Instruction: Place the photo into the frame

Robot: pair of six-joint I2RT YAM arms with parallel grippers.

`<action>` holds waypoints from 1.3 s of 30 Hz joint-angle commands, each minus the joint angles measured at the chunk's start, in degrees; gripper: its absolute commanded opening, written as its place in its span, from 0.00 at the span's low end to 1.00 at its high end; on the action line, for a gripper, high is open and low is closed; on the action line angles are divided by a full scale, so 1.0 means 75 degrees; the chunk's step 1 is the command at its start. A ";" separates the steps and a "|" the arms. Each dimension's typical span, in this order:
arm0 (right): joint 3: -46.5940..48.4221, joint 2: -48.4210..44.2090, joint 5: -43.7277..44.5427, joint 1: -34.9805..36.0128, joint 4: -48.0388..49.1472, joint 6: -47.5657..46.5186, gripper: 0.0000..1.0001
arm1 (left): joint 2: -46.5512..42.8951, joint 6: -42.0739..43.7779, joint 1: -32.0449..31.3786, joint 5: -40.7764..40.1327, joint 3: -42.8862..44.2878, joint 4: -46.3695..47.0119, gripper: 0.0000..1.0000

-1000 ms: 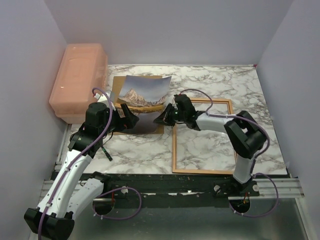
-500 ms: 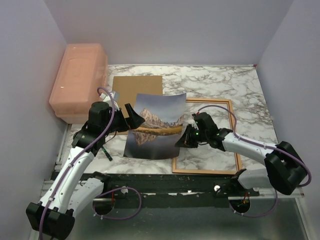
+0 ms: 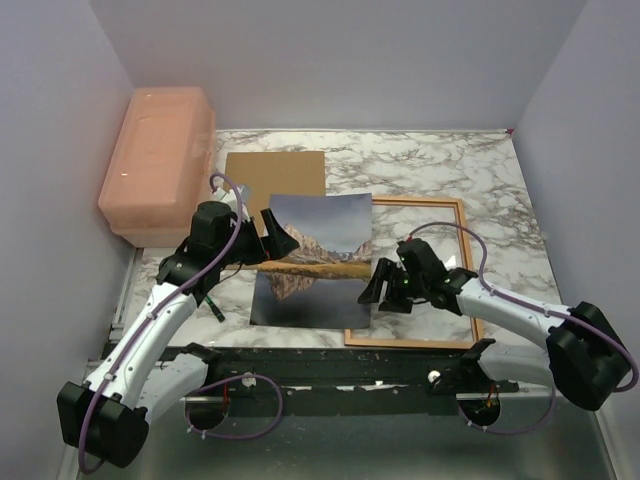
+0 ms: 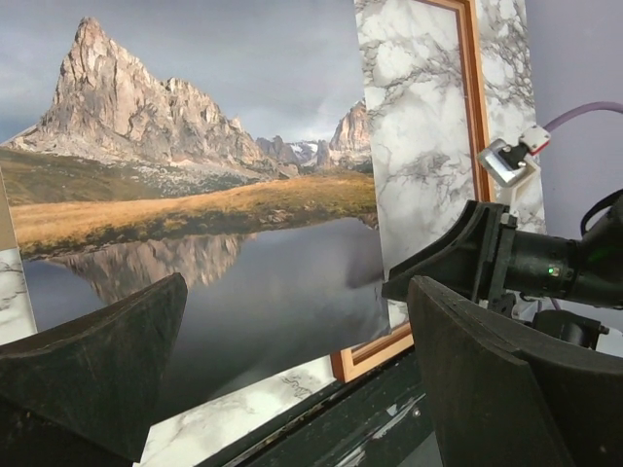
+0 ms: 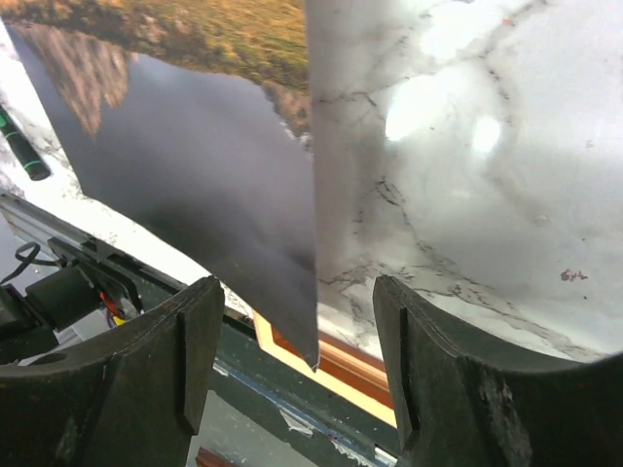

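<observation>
Top external: left fingers point(image 3: 277, 238) and right fingers point(image 3: 384, 282) are gaping empty. Photo point(image 3: 312, 262) is overlapping frame point(image 3: 462, 262), likely needing regripping and dragging toward desk's point(image 3: 430, 170) right edge.

Soft, even light is filling the top view, throwing only faint shadows. Glare is blooming inside the frame point(image 5: 336, 368) in the right wrist view, where the near fingers point(image 5: 146, 389) are blurring slightly.

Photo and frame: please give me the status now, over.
Both hands open: left hand at photo's left edge, right hand astride its right edge. Photo on table, overlapping frame's left rail, not inside. Brown board lies apart from frame.
</observation>
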 commanded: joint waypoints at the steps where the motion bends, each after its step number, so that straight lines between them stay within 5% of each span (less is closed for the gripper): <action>1: -0.0416 0.0434 0.0051 0.0021 0.0863 0.0270 0.68 | 0.0091 -0.0002 -0.0079 0.0246 -0.0112 0.0277 0.99; 4: -0.0512 0.0799 -0.0108 0.0029 0.1504 0.0448 0.61 | 0.0175 0.0183 -0.0069 0.0155 -0.0045 0.0095 0.99; 8: -0.0380 0.1000 -0.0208 0.0027 0.1809 0.0531 0.29 | 0.0268 0.0306 -0.0069 0.0142 0.0062 -0.0093 0.99; 14: 0.0200 0.0443 0.0036 0.0028 0.1057 0.0314 0.06 | 0.0239 0.0318 -0.0069 0.0202 0.0104 -0.0089 0.99; 27: 0.3905 -0.1901 0.3072 0.0027 -0.4184 -0.0977 0.00 | 0.0258 0.0306 -0.0073 0.0309 0.0118 -0.0080 0.99; 34: 0.7032 -0.1842 0.4873 0.0028 -0.6645 -0.1374 0.00 | 0.0302 0.0237 -0.0078 0.0408 0.0075 0.0042 0.99; 39: 0.8333 -0.1594 0.5705 0.0022 -0.7122 -0.1908 0.00 | 0.0329 0.0177 -0.0081 0.0521 0.0063 0.0106 0.98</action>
